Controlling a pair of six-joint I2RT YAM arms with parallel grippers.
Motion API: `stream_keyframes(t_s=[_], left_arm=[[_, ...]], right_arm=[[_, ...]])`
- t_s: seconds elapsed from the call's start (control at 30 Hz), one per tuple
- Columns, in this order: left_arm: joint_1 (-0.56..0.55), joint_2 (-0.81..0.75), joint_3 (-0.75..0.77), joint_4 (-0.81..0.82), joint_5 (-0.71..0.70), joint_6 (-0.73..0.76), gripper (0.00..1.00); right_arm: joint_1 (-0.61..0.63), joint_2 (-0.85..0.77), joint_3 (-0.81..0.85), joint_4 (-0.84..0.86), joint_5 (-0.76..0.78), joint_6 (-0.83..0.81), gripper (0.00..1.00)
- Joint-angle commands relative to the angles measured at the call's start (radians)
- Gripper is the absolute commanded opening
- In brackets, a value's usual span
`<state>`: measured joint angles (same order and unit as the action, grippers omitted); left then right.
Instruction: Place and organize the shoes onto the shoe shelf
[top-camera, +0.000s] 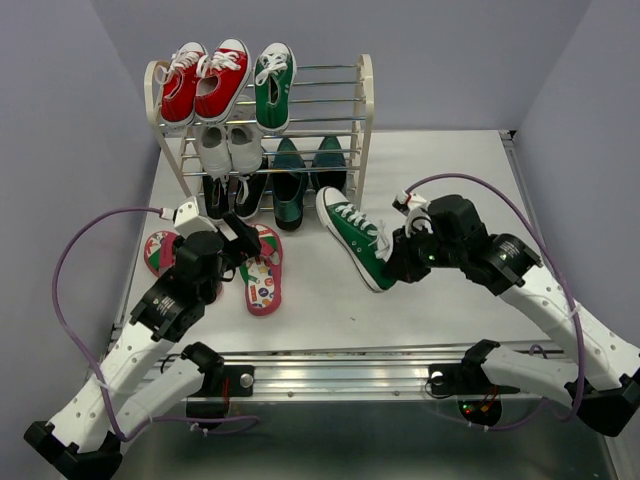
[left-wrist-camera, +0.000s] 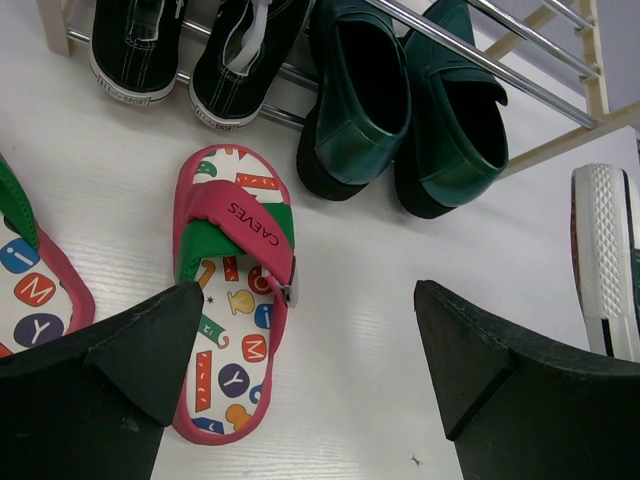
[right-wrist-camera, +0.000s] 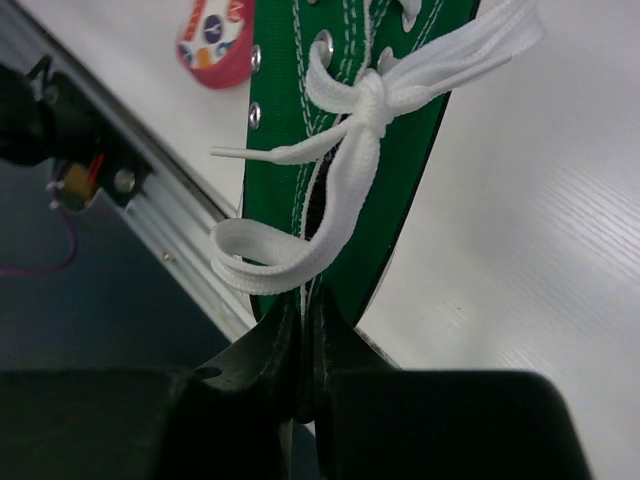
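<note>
One green sneaker (top-camera: 352, 235) is off the shoe shelf (top-camera: 365, 100), at 3 o'clock from the left gripper (top-camera: 235, 240) in the top view, with its toe aimed toward 11 o'clock at the rack. The right gripper (top-camera: 405, 262) is clenched on it. The right wrist view shows the jaws pinched together over the thin canvas rim of the heel opening, just behind the lace bow. That grip probably suits the job, since the collar is the one narrow edge a two-finger claw can bite and it leaves the toe free to lead onto the rods. The sole is clear of the table (top-camera: 450, 180).

The second green sneaker (top-camera: 274, 85) sits on the top tier at 12 o'clock, beside the red sneakers (top-camera: 205, 80). Bare rods lie at its 3 o'clock, which looks like the natural slot for the held shoe so the pair stands together. The loafers (top-camera: 305, 178) are already paired on the bottom tier, next to the black sneakers (top-camera: 232, 192) and below the white sneakers (top-camera: 228, 148).

The left gripper is released, its fingers spread wide above a flip-flop (left-wrist-camera: 235, 290) on the table at 7 o'clock from the loafers. The other flip-flop (top-camera: 160, 250) lies at its 9 o'clock. The gripper seems poised to take the pair next.
</note>
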<state>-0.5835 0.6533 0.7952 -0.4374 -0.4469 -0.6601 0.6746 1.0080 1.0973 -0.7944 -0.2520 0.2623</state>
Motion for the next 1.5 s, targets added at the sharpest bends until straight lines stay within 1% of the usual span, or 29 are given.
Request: stream_keyframes(t_s=[0.0, 0.13, 0.27, 0.3, 0.33, 0.37, 0.43, 0.47, 0.53, 0.63, 0.67, 0.77, 0.87, 1.03, 1.1, 1.23, 1.37, 1.47], left_arm=[[-0.004, -0.012, -0.014, 0.046, -0.035, 0.019, 0.99], [-0.004, -0.014, -0.022, 0.051, -0.033, 0.017, 0.99], [-0.004, -0.012, -0.022, 0.055, -0.024, 0.022, 0.99], [-0.004, -0.009, -0.022, 0.055, -0.024, 0.022, 0.99], [-0.006, -0.011, -0.024, 0.055, -0.021, 0.024, 0.99], [-0.004, -0.012, -0.025, 0.058, -0.021, 0.024, 0.99], [-0.006, -0.015, -0.033, 0.061, -0.019, 0.021, 0.99], [-0.004, -0.015, -0.034, 0.066, -0.015, 0.02, 0.99], [-0.004, -0.018, -0.04, 0.071, -0.006, 0.022, 0.99], [-0.006, -0.018, -0.039, 0.075, -0.003, 0.027, 0.99], [-0.006, -0.017, -0.04, 0.08, 0.0, 0.031, 0.99], [-0.004, -0.014, -0.045, 0.088, 0.011, 0.034, 0.99], [-0.004, -0.007, -0.045, 0.089, 0.016, 0.037, 0.99], [-0.006, -0.004, -0.044, 0.086, 0.01, 0.036, 0.99], [-0.006, -0.004, -0.044, 0.083, 0.01, 0.033, 0.99], [-0.006, -0.007, -0.047, 0.083, 0.01, 0.03, 0.99], [-0.004, -0.006, -0.045, 0.088, 0.014, 0.033, 0.99], [-0.004, -0.003, -0.045, 0.085, 0.01, 0.031, 0.99]], right_arm=[[-0.001, -0.02, 0.142, 0.092, -0.324, -0.13, 0.01], [-0.001, -0.017, 0.211, 0.187, -0.342, -0.127, 0.01], [-0.001, 0.075, 0.346, 0.201, -0.232, -0.092, 0.01], [-0.001, 0.102, 0.413, 0.193, -0.211, -0.103, 0.01], [-0.001, 0.16, 0.449, 0.17, -0.193, -0.115, 0.01], [-0.001, 0.185, 0.482, 0.166, -0.175, -0.118, 0.01], [-0.001, 0.231, 0.559, 0.162, -0.095, -0.136, 0.01], [-0.001, 0.236, 0.572, 0.173, -0.046, -0.155, 0.01], [-0.001, 0.256, 0.599, 0.231, 0.073, -0.164, 0.01], [-0.001, 0.317, 0.674, 0.241, 0.163, -0.153, 0.01], [-0.001, 0.363, 0.722, 0.242, 0.171, -0.144, 0.01], [-0.001, 0.431, 0.791, 0.241, 0.204, -0.13, 0.01], [-0.001, 0.513, 0.922, 0.238, 0.269, -0.133, 0.01], [-0.001, 0.633, 1.048, 0.238, 0.339, -0.104, 0.01], [-0.001, 0.653, 1.066, 0.238, 0.352, -0.072, 0.01], [-0.001, 0.701, 1.136, 0.239, 0.468, -0.009, 0.01], [-0.001, 0.768, 1.223, 0.238, 0.47, -0.012, 0.02], [-0.001, 0.785, 1.242, 0.235, 0.459, -0.009, 0.03]])
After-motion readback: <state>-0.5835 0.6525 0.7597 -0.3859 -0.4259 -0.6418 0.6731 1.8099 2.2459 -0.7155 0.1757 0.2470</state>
